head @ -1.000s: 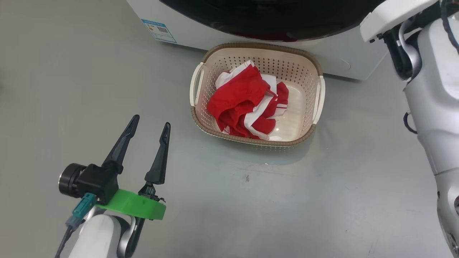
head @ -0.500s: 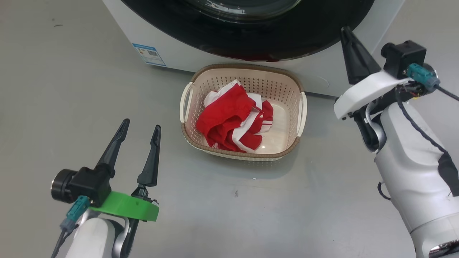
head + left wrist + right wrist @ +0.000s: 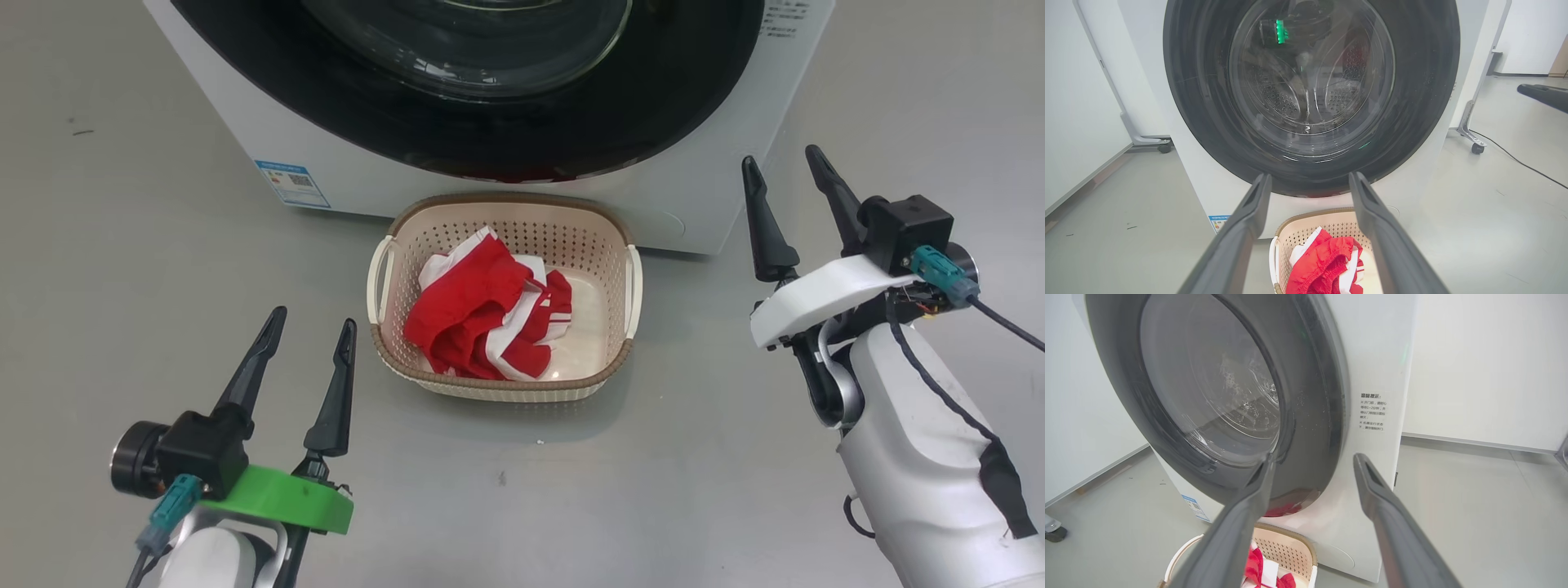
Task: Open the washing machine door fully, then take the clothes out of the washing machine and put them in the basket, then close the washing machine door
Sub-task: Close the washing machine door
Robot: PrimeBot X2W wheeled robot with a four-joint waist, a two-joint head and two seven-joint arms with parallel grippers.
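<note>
Clothes (image 3: 478, 318) in basket (image 3: 555, 237), at foot of washing machine (image 3: 694, 196) | washing machine door (image 3: 669, 106) looks shut | right gripper (image 3: 780, 157) just spread, backed off door — left gripper (image 3: 314, 317) spread, idle | task likely complete

The washing machine (image 3: 702, 204) is white, its washing machine door (image 3: 367, 122) glossy black, with a blue sticker (image 3: 292, 183) at the door's 8 o'clock. The basket (image 3: 555, 233) is cream and perforated, with a brown woven-look rim (image 3: 506, 198). The clothes (image 3: 465, 318) are red with white stripes. The floor (image 3: 694, 490) is grey. The left claw (image 3: 314, 317) is black on a green ring (image 3: 282, 498), and the right claw (image 3: 780, 155) is black on a white ring (image 3: 816, 298).
</note>
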